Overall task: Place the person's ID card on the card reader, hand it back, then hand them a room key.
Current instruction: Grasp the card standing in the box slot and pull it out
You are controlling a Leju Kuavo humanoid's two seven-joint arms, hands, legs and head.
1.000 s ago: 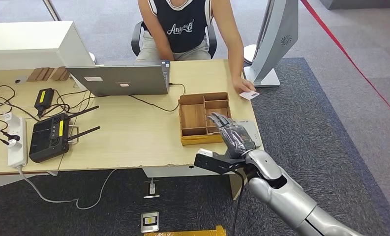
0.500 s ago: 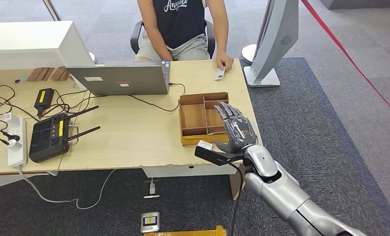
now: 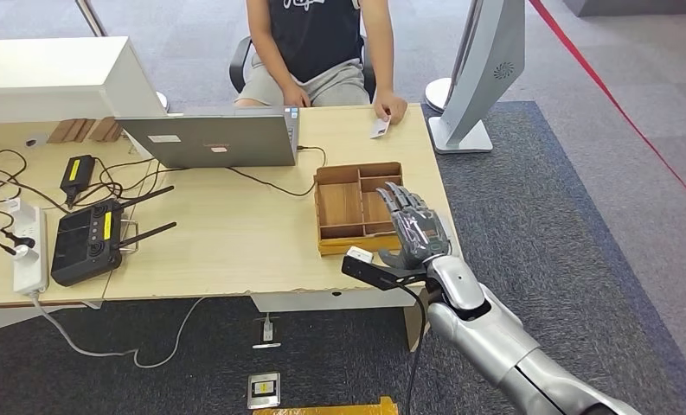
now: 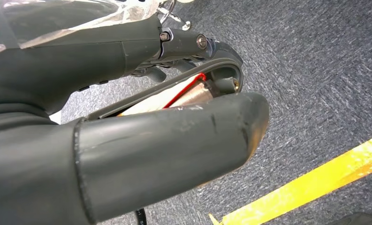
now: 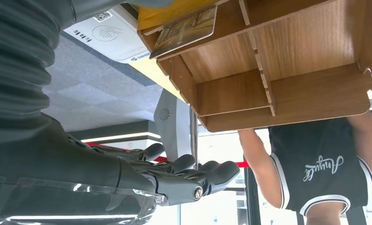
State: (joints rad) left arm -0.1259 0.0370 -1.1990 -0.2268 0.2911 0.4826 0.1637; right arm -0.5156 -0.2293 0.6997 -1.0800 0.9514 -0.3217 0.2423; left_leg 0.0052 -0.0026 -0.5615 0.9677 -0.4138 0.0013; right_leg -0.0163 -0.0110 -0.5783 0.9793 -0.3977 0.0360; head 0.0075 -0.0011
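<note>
- The robot's right hand [image 3: 419, 232] is hovering over the near right corner of the wooden tray [image 3: 343, 207], fingers spread apart and holding nothing.
- In the right wrist view that hand [image 5: 174, 173] is showing its dark fingers stretched out, nothing between them.
- A gold-coloured card [image 5: 186, 29] is lying in one compartment of the tray [image 5: 287, 89], just beside a white card reader [image 5: 110, 33] resting on the desk.
- The person [image 3: 317, 43] is sitting at the far side of the desk [image 3: 235, 233], holding the ID card [image 3: 380, 128] down against the desktop with one hand [image 3: 391, 107], well apart from the robot's hand.
- The left hand [image 4: 127, 140] is hanging over grey carpet; its fingers are curled closed.
- A laptop [image 3: 209, 138] is standing open behind the tray, and a black remote controller is sitting off to the left among cables.
</note>
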